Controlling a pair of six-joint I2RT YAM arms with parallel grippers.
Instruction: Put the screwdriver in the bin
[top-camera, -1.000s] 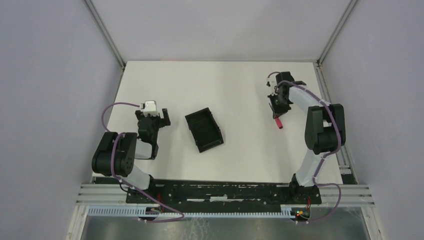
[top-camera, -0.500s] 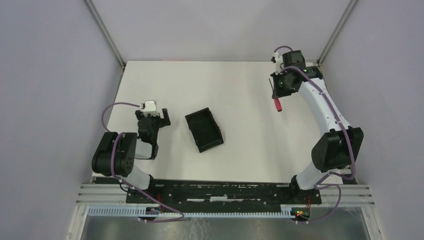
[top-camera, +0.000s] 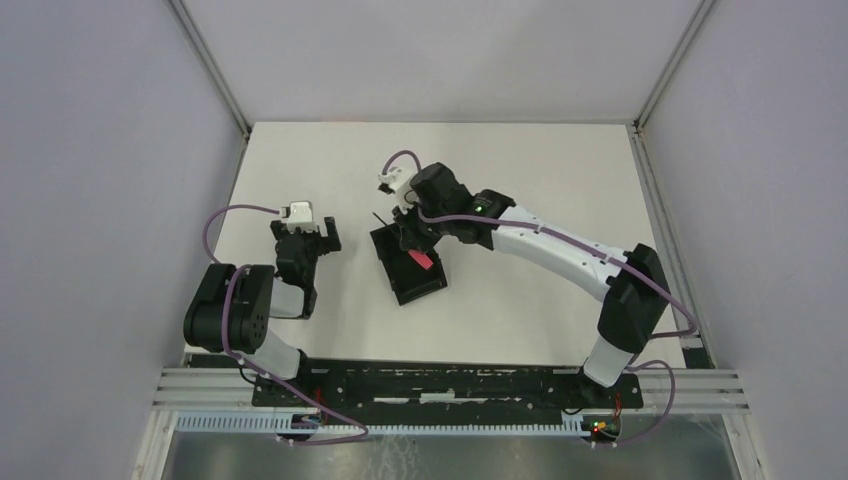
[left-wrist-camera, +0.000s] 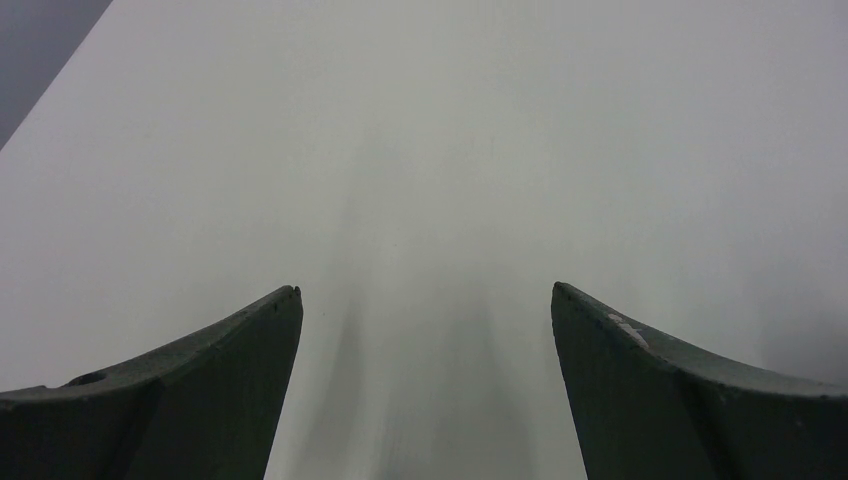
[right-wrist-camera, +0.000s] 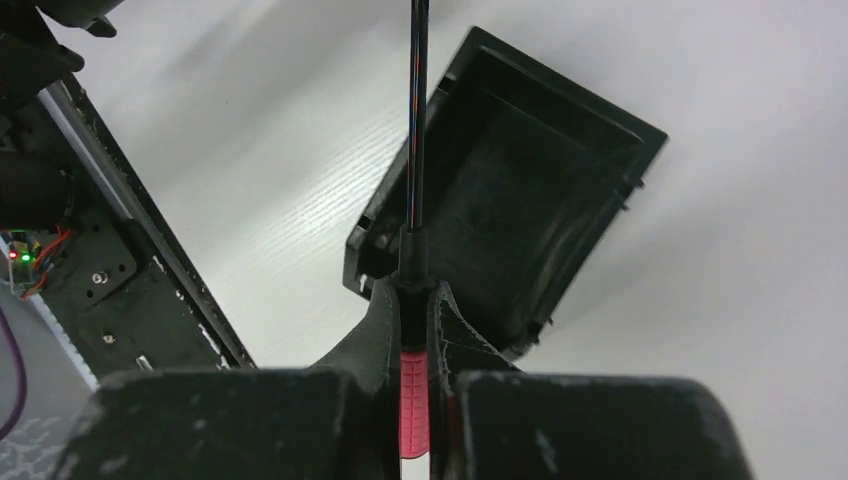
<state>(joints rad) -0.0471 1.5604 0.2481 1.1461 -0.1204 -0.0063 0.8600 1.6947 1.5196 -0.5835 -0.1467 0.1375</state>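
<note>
White table (top-camera: 330, 170): right hand (right-wrist-camera: 415, 300) half-covers screwdriver (right-wrist-camera: 418, 150) handle over bin (right-wrist-camera: 540, 200).

A white counter (top-camera: 500, 165) with faint wood grain sits between pale lilac-grey walls (top-camera: 100, 150), with slim metal posts (top-camera: 210, 65) rising at its two back corners and a black plate (top-camera: 440, 385) and silver rails (top-camera: 200, 385) along its near edge.

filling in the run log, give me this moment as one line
right tool: shut on screwdriver | handle over bin, not yet released | left tool: open
</note>
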